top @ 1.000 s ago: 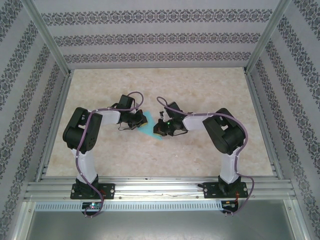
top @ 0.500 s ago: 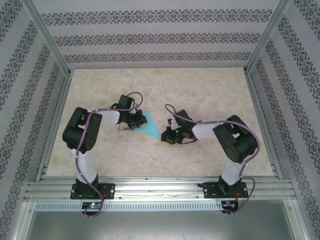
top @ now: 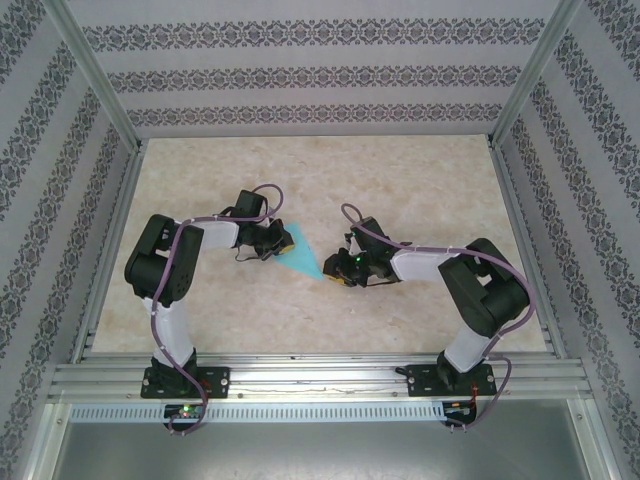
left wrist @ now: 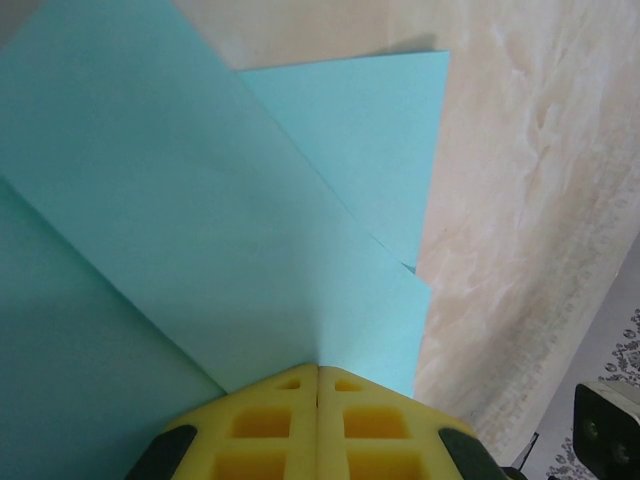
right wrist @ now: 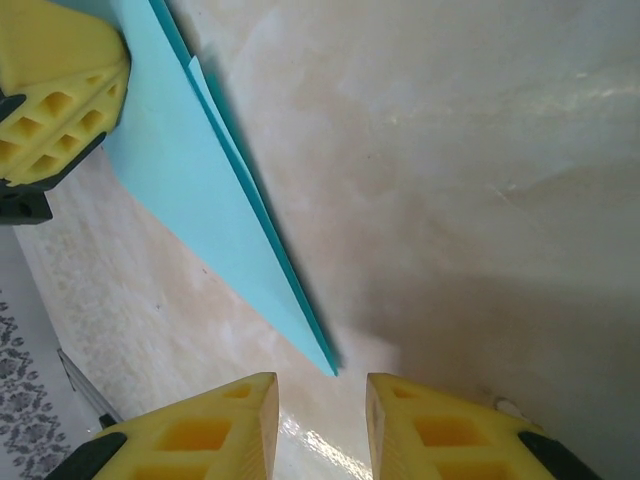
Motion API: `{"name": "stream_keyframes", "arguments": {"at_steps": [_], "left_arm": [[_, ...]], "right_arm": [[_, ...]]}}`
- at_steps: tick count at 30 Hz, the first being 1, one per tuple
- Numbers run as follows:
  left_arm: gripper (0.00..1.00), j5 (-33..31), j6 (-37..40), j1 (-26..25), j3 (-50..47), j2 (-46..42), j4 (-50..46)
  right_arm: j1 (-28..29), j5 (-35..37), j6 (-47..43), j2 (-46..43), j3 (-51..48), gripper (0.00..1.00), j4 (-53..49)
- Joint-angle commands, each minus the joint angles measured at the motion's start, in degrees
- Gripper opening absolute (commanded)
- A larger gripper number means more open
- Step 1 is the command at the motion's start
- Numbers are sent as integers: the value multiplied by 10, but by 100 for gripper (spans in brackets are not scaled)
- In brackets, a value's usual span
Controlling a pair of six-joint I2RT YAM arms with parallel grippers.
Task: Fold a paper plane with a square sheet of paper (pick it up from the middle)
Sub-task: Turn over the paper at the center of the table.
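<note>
The paper plane (top: 301, 259) lies near the middle of the marbled worktop (top: 420, 190), between the two arms, as a slim turquoise wedge whose point is turned toward the right arm. The left gripper (top: 277, 243) is clamped on its broad end. In the left wrist view, the yellow fingertips (left wrist: 290, 420) meet flat against each other with the layered blue folds (left wrist: 250, 200) fanning out from between them, and a crease runs away from the pinch.

The right gripper (top: 338, 276) sits low over the worktop just beside the pointed end. In the right wrist view, its jaws (right wrist: 320, 405) stand a narrow gap apart with nothing between them. The sharp tip of the plane (right wrist: 205, 215) ends just ahead of that gap, apart from both fingers. The left gripper (right wrist: 55, 95) appears at the upper left of that view, on the paper's far end.
</note>
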Motion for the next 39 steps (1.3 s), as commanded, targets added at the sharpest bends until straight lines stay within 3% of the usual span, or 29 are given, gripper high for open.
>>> {"name": "stream_keyframes", "arguments": {"at_steps": [1, 23, 39], "left_arm": [[0, -14, -11, 11, -13, 24, -35], [0, 5, -25, 14, -11, 29, -32], [0, 19, -45, 14, -21, 31, -3]], "right_arm": [[4, -11, 18, 21, 15, 29, 8], [29, 25, 39, 36, 33, 27, -10], [22, 16, 79, 66, 30, 28, 93]]}}
